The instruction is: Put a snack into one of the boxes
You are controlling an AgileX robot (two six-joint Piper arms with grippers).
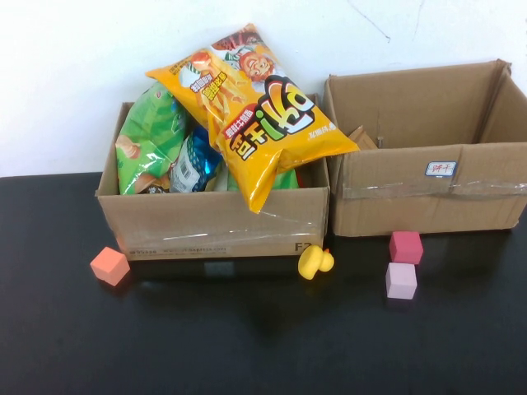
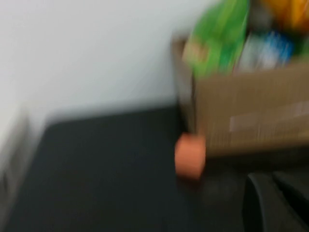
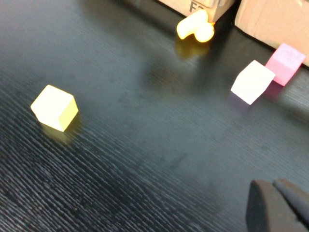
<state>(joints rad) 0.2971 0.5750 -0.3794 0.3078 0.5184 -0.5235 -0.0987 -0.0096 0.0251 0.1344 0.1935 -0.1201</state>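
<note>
The small foil snack packet shows among the bags in the unlabelled box. The labelled cardboard box [image 1: 428,193], with its white label [image 1: 440,169] and clear tape, stands open at the back right; its corner shows in the right wrist view [image 3: 275,19]. Neither gripper shows in the high view. My left gripper [image 2: 272,175] is low over the black table near an orange cube [image 2: 189,154], its fingers together and empty. My right gripper [image 3: 273,182] is shut and empty above the table, short of a pale cube [image 3: 252,82].
The unlabelled box [image 1: 214,222] holds a large yellow-orange chip bag [image 1: 255,107] and green bags. In front lie an orange cube [image 1: 109,266], a yellow duck [image 1: 314,262], a pink cube [image 1: 406,247] and a pale pink cube [image 1: 401,281]. A yellow cube [image 3: 54,107] lies nearer.
</note>
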